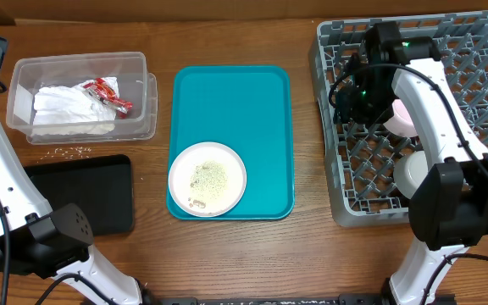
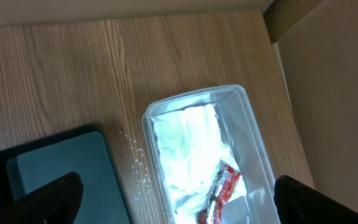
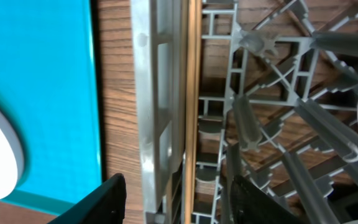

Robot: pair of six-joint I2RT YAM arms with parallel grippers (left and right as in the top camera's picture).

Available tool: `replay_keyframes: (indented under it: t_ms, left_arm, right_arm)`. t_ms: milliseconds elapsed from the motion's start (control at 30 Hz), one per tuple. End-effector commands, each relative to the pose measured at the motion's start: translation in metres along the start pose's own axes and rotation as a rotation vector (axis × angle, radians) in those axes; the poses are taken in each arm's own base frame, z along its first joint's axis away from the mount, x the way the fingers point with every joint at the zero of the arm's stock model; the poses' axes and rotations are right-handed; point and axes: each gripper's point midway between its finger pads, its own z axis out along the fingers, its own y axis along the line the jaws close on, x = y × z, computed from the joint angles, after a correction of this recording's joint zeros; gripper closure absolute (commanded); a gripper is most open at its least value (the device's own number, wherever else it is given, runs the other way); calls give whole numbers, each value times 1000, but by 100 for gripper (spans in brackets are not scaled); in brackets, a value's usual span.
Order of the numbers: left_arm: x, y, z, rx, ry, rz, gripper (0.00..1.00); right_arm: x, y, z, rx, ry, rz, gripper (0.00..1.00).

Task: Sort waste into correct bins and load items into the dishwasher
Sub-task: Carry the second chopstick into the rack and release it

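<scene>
- Nearest the robot's base, a large round white plate lies on the near end of the teal tray, with pale rice-like scraps on its middle.
- Left of that, apart from it, the shallow black tray lies flat on the table.
- At the right stands the grey dish rack; a white dish sits in its near part, half hidden by the right arm, and a pink dish lies further in.
- Just beyond the black tray, loose grains dot the wood.
- Further back, the clear tub holds crumpled white napkins, with the red-and-white wrapper beside them.
- Above the tub hangs the left gripper, fingers spread wide, empty.
- Over the rack's far left part hangs the right gripper, fingers parted, pinching nothing; the rack's wall shows below the gap.
</scene>
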Motion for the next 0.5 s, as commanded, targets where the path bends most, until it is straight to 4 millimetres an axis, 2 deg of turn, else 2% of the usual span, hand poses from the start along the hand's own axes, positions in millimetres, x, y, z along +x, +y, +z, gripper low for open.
replay_keyframes:
  t_ms: [0,100,133,200,267,467]
  left_arm:
    - [1,-1,3,-10,-4,16,0]
    - [2,-1,3,-9,-4,16,0]
    - [2,-1,3,-9,-4,16,0]
    - [2,-1,3,-9,-4,16,0]
    - [2,-1,3,-9,-4,16,0]
    - [2,-1,3,-9,-4,16,0]
  right_arm:
    - [-15,20,-28,-60,-96,-31,42]
    - [-22,43,-47,-176,-159,-59,34]
    - [-24,54,-52,-236,-178,-71,26]
    - [-30,80,-64,-386,-214,-102,18]
    - [-32,99,-73,-507,-231,-130,0]
    - [-34,133,-78,-601,-254,-211,0]
